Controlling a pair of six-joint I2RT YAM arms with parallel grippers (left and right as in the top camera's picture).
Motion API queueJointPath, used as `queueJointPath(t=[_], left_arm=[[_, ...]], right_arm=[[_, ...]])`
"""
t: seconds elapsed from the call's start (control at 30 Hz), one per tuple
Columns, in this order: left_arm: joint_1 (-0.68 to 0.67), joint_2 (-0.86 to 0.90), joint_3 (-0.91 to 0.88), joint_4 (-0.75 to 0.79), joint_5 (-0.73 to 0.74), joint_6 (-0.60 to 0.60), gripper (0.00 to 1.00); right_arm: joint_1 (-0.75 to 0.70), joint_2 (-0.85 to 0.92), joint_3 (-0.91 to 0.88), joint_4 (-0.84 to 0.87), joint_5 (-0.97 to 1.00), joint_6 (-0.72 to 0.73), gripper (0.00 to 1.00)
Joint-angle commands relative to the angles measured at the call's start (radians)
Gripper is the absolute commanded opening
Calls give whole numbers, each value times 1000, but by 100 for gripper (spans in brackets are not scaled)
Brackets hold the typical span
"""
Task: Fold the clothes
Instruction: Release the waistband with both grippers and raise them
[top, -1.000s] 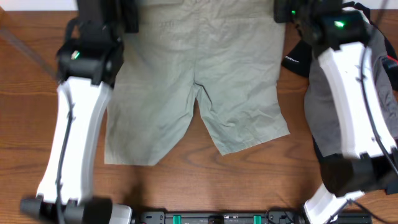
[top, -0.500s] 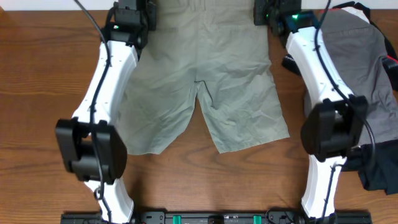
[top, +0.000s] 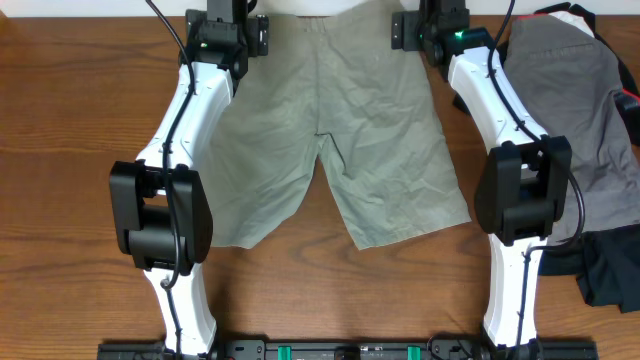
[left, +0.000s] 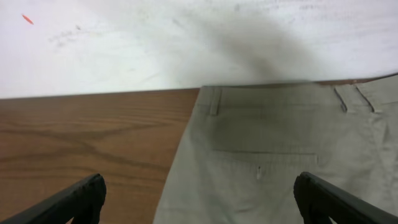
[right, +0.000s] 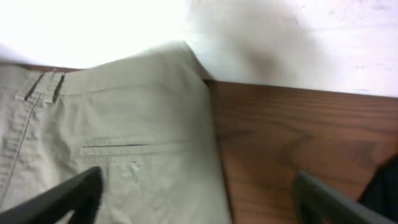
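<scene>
Both jaws gape empty over the wrinkled khaki-beige cotton shorts (top: 380, 120) at twelve o'clock; pinch each waistband (left: 273, 102) corner evenly, fully.

Light khaki shorts (top: 335, 130) lie spread flat and wrinkled, waistband at the far edge, both legs pointing toward the near edge.

From overhead, the left waist corner of the shorts (top: 330, 130) lies hidden under the left arm (top: 190, 110) and the right one shows beside the right arm (top: 500, 100). The grey garment (top: 590, 110) and black garment (top: 605, 270) run off the right edge, the grey partly behind that arm. In the wrist views, the left gripper (left: 199, 193) and right gripper (right: 198, 186) show only blurred dark fingertips, set wide apart and cropped by the bottom edge. A dark sliver (right: 387, 186) at the right wrist view's right edge is too cropped to identify.
</scene>
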Motion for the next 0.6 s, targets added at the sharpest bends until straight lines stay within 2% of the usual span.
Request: queueJointPath(t=[0.0, 0.13, 0.27, 0.47, 0.57], left_arm=[[8, -11, 14, -5, -13, 2, 98], [7, -45, 14, -63, -13, -10, 98], [7, -94, 14, -213, -4, -111, 98], [7, -135, 14, -498, 249, -146, 98], [5, -135, 13, -631, 319, -168, 98]], right_arm=[[-11, -15, 8, -15, 10, 7, 99], [-11, -37, 8, -81, 4, 7, 99], [-10, -63, 8, -231, -76, 10, 99], [-8, -74, 8, -513, -183, 38, 99], [-8, -79, 8, -592, -224, 41, 99]])
